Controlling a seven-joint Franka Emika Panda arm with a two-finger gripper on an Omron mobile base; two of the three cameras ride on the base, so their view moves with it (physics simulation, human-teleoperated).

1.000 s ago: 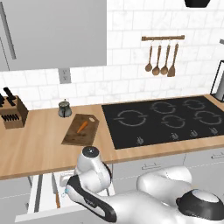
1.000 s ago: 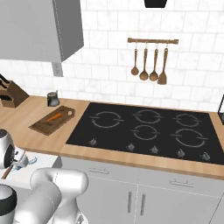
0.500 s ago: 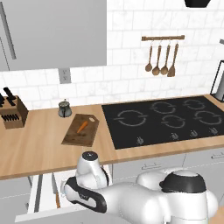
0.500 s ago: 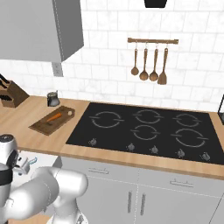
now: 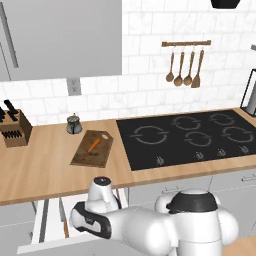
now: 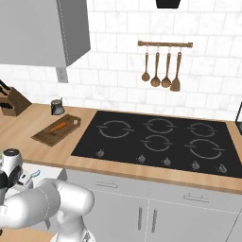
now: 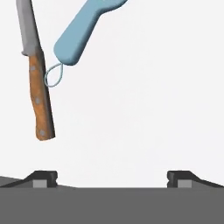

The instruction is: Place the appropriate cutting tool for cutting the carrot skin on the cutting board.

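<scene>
The cutting tool (image 7: 83, 30), a peeler with a light-blue handle and a thin loop at its end, lies on the white drawer floor at the upper left of the hand view; its head runs off the top edge. My gripper (image 7: 111, 177) hangs open above the drawer floor, below and right of the handle, with nothing between its fingertips (image 7: 43, 176). The dark-brown cutting board (image 5: 85, 157) (image 6: 45, 137) lies on the counter left of the cooktop. On it rests the small orange carrot (image 5: 93, 145) (image 6: 58, 126).
A long knife with a brown-orange handle (image 7: 40, 100) lies beside the peeler, to its left. The drawer (image 5: 47, 220) stands pulled out under the counter. A knife block (image 5: 15, 131), a small dark pot (image 5: 74, 125) and the black cooktop (image 5: 185, 135) sit on the counter.
The arm's elbow and shoulder have swung left and forward over the drawer, and the wrist has sunk slightly. The jaws stay wide. Board and carrot have not moved.
</scene>
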